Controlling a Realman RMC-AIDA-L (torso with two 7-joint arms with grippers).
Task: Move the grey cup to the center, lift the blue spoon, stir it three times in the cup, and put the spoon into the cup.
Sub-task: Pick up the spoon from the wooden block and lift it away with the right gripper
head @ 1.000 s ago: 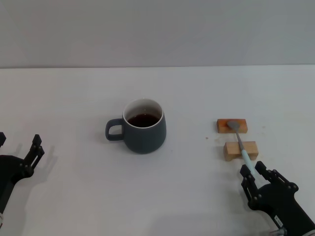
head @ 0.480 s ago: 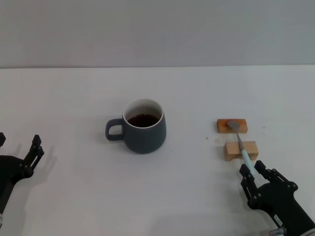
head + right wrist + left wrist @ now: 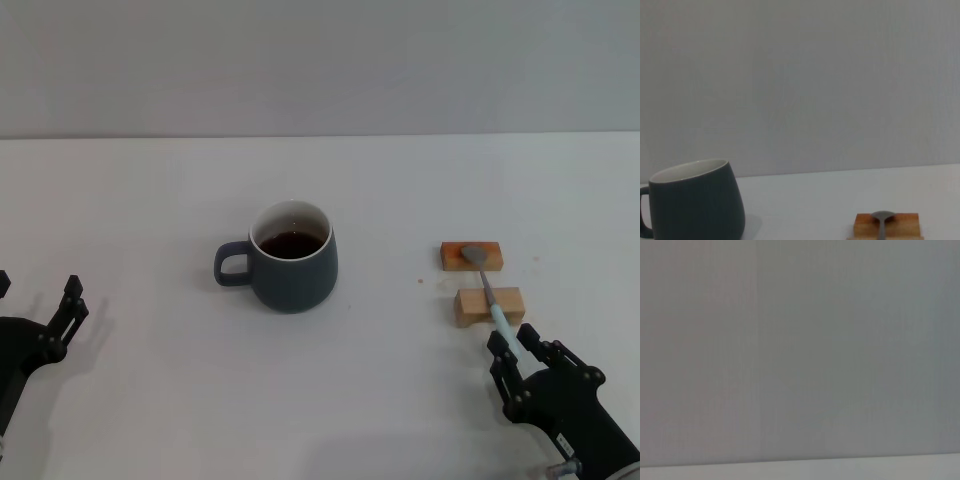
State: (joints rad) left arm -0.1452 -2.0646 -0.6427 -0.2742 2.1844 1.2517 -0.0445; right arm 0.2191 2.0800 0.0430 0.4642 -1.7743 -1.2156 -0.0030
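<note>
1. Mid-table sits the grey cup [image 3: 291,257], already centred — the spoon pick-up comes next, I'd judge.
2. Across two wooden blocks [image 3: 480,281] lies the blue spoon [image 3: 489,293], with the right gripper [image 3: 515,352] partly open at its handle; it needs closing.
3. Left gripper [image 3: 70,302] idles open, far left.

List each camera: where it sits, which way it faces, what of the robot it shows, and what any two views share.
Head view: high on the robot, looking forward and down at the white table; shows the grey cup, the blue spoon across two wooden blocks, the left gripper and the right gripper, open around the spoon's handle end.
Left wrist view: faces a blank grey wall; no robot parts.
Right wrist view: low, level over the table; no fingers shown.
Shared: head and right wrist views both show cup, spoon and a block.
</note>
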